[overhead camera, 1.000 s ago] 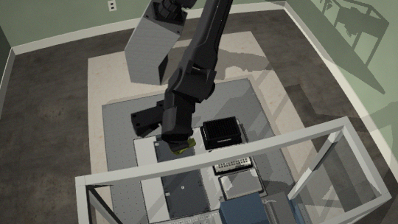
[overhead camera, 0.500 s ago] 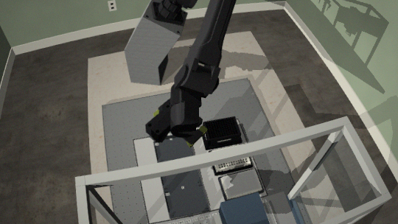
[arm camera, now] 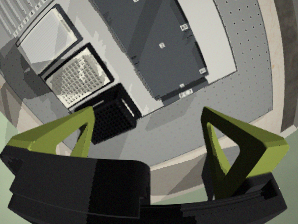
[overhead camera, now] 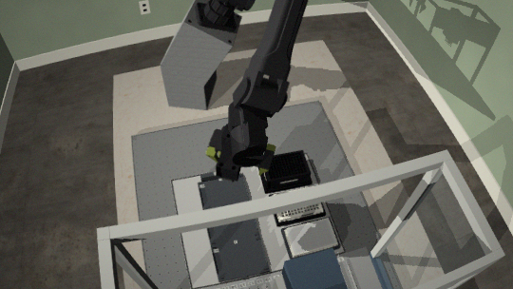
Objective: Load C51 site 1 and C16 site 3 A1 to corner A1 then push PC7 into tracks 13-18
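The black deep-well block C51 [overhead camera: 288, 170] sits on nest S1, nearest me; it also shows in the wrist view [arm camera: 113, 111]. The 96-well plate C15 [overhead camera: 301, 211] [arm camera: 79, 80] is on the middle nest. The pale 384-well plate C16 [overhead camera: 312, 238] is on the far nest [arm camera: 48, 34]. The dark carrier PC7 [overhead camera: 233, 226] [arm camera: 149, 30] lies on the light apron, empty. My gripper [overhead camera: 239, 158] hangs open and empty above the carrier's handle end, just left of C51; its green fingers stand wide apart.
A white frame [overhead camera: 304, 201] spans the deck in front of the camera. A grey box [overhead camera: 195, 58] under the arm's base stands behind the grey deck.
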### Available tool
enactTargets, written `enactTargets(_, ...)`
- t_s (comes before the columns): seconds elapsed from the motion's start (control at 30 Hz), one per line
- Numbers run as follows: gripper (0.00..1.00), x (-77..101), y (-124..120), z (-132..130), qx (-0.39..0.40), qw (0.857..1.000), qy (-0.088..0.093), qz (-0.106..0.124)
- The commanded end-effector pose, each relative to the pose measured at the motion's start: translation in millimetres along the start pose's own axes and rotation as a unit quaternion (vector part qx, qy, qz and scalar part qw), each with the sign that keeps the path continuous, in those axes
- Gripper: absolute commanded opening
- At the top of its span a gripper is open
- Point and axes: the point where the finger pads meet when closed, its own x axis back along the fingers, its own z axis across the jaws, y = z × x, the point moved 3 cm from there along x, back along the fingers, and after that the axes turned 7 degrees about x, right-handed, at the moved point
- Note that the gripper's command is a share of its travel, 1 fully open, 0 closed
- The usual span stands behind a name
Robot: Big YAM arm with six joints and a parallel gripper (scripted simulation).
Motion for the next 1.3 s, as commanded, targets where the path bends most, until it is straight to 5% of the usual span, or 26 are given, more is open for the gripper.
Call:
enactTargets(0.0,1.0,4.5,-6,16,0.095,0.995,0.01,-0.019)
enactTargets(0.43,1.0,-9.1,-34,24,0.273,0.961,0.027,-0.022)
enactTargets(0.7,1.0,-9.2,-27,17,0.258,0.966,0.024,-0.02)
enactTargets(0.83,1.0,-32.7,-6,37,0.336,0.941,0.023,-0.023)
enactTargets(0.93,1.0,-37.1,-2,40,0.352,0.936,0.024,-0.023)
enactTargets(1.27,1.0,-80.7,37,72,0.502,0.865,0.02,-0.027)
